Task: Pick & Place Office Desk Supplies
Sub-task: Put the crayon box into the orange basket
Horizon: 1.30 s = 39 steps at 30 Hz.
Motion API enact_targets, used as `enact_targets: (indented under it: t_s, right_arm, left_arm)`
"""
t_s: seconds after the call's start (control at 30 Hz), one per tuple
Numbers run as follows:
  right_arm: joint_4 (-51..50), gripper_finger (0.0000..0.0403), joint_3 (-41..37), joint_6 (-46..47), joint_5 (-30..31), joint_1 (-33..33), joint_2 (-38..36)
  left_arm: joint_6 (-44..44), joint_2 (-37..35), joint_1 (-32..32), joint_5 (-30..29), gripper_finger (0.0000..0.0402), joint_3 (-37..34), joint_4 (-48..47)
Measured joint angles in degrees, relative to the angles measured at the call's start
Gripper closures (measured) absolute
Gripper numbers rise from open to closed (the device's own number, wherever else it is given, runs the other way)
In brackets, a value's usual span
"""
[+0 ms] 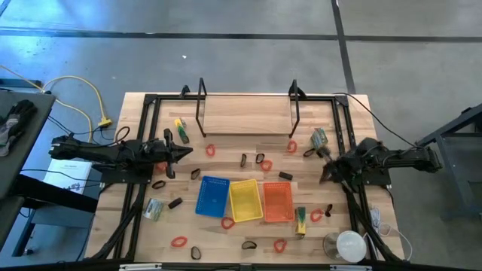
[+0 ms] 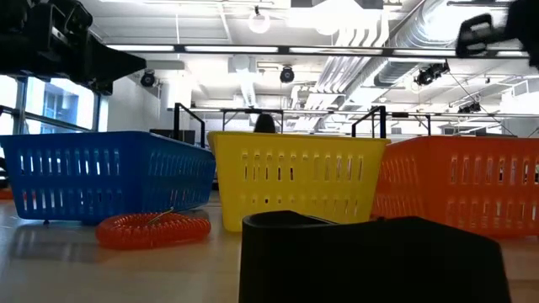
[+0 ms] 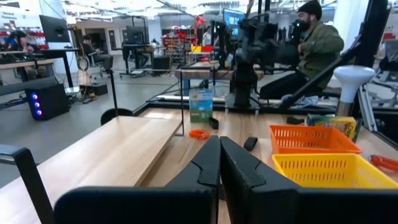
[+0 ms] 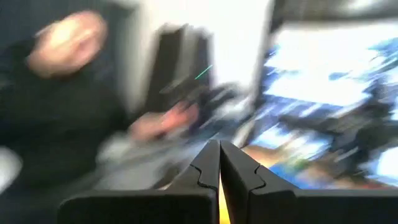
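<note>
The office desk supplies lie loose on the wooden table: red loops (image 1: pixel 210 150) (image 1: pixel 227 223) (image 2: pixel 152 229), black clips (image 1: pixel 260 158) (image 1: pixel 175 203), grey-green pieces (image 1: pixel 154 208) (image 1: pixel 320 138) and yellow-green pieces (image 1: pixel 181 129) (image 1: pixel 300 220). My left gripper (image 1: pixel 184 153) (image 3: pixel 219 163) is at the table's left, shut with nothing in it, pointing level toward the right. My right gripper (image 1: pixel 325 172) (image 4: pixel 219 165) is at the table's right, also shut with nothing in it, above the tabletop. Neither is over any supply.
Blue (image 1: pixel 212 196), yellow (image 1: pixel 245 199) and orange (image 1: pixel 278 202) trays stand side by side at the table's middle, toward the near edge. A black-framed wooden shelf (image 1: pixel 247 113) stands at the far edge. A round white object (image 1: pixel 350 245) sits near right. A person (image 3: pixel 311 37) is beyond the table.
</note>
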Motion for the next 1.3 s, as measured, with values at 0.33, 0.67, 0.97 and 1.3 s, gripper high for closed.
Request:
enact_targets:
  t_s: [0.33,0.67,0.97,1.3]
  right_arm:
    - [-24.2,0.0401,15.4,-1.0,31.7,0.0,10.4]
    - [-22.4,0.0401,26.2,12.8,43.4,0.0,29.4]
    - [-7.4,0.0401,26.2,11.4,41.2,0.0,35.5]
    - [-6.6,0.0401,27.0,0.3,45.9,0.0,36.6]
  left_arm:
    - [2.5,0.0,0.0,0.0,0.0401,0.0,3.3]
    - [-1.1,0.0,0.1,0.0,0.0401,0.0,9.2]
    - [-0.7,0.0,0.1,0.0,0.0401,0.0,11.2]
    - [3.9,0.8,0.1,0.0,0.0401,0.0,10.7]
